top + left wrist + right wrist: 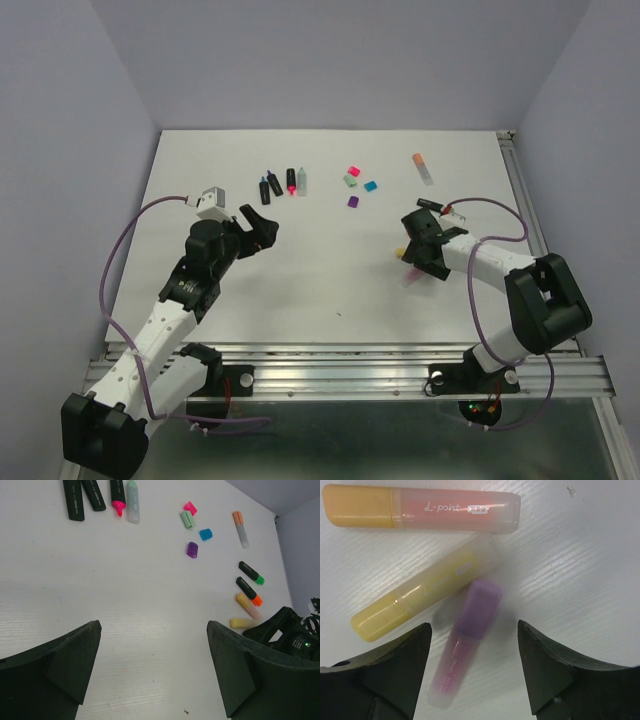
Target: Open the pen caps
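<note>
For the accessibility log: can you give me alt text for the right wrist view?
The right hand hangs open over a lilac pen, its fingers either side and clear of it. Beside it on the white table lie a yellow pen and, beyond that, a pink pen with an orange cap; all three are capped.

tbl (330,285) white matte | walls (350,60) pale lilac | alu rail (350,366) near edge

White links and chunky black joints form the left arm (157,333) and right arm (490,262), each trailing a looping purple cable (113,262).
</note>
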Robot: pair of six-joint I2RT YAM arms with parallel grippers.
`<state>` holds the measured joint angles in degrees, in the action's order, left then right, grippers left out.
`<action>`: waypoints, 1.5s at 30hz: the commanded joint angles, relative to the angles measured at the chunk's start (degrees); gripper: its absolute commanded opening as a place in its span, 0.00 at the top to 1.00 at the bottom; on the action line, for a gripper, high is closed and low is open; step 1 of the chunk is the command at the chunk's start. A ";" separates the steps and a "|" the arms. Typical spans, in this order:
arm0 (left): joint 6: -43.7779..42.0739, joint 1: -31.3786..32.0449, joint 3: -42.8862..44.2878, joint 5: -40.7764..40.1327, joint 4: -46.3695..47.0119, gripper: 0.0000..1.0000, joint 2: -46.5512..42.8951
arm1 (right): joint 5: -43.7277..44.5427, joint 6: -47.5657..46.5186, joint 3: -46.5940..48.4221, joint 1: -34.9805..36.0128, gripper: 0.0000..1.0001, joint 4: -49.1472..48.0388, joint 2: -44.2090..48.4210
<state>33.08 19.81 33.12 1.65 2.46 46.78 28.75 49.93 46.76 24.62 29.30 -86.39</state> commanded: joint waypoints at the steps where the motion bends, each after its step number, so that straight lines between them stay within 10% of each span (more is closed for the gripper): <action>1: -1.00 0.31 -0.52 0.02 3.08 0.01 -0.20 | 1.83 0.08 -1.06 -1.42 0.26 -3.19 -1.41; 20: -0.74 0.40 -0.25 -0.15 2.73 0.01 0.68 | -2.38 -1.33 -3.61 -5.81 0.37 -9.44 -4.14; 45: -0.47 0.58 -0.16 6.25 4.04 0.01 2.87 | -17.49 -4.57 -11.95 -5.73 0.89 -20.50 6.31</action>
<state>33.41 19.88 33.12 2.94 2.74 48.97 18.76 47.97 38.44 18.79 11.40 -83.29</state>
